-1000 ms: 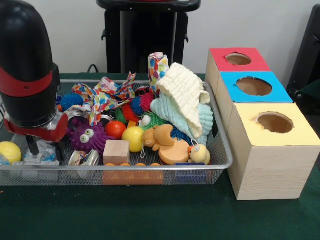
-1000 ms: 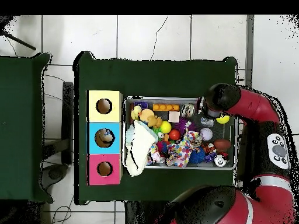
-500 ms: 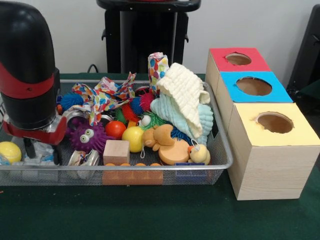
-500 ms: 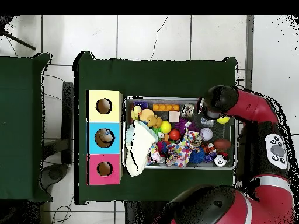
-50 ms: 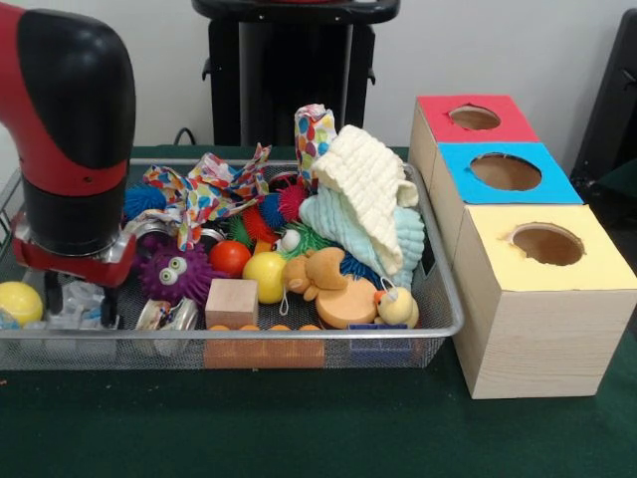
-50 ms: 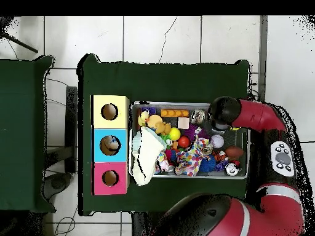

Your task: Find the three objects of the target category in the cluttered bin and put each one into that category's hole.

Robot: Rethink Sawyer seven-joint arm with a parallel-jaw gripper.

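Note:
My gripper (image 5: 80, 300) is down inside the wire bin (image 5: 443, 289) at its left end, open. Its two black fingers (image 5: 53, 296) stand on either side of a crumpled clear wrapper (image 5: 82, 297). A yellow ball (image 5: 20, 302) lies just left of it, and a purple spiky ball with eyes (image 5: 176, 274) and a shiny foil piece (image 5: 167, 315) lie just right. From above, the arm's wrist (image 6: 224, 110) covers the gripper. Beside the bin stand three boxes with round holes: red (image 5: 476, 118), blue (image 5: 506, 171) and yellow (image 5: 546, 245).
The bin also holds a wooden block (image 5: 232, 302), an orange ball (image 5: 230, 257), another yellow ball (image 5: 265, 276), a plush bear (image 5: 317, 271), a small duck (image 5: 396, 305), a cream cloth (image 5: 368, 189) and a patterned cloth (image 5: 209, 194). Something lies inside the blue box's hole (image 6: 111, 145).
The arm has swung a little towards the bin's middle and turned. The fingers still straddle the clear wrapper.

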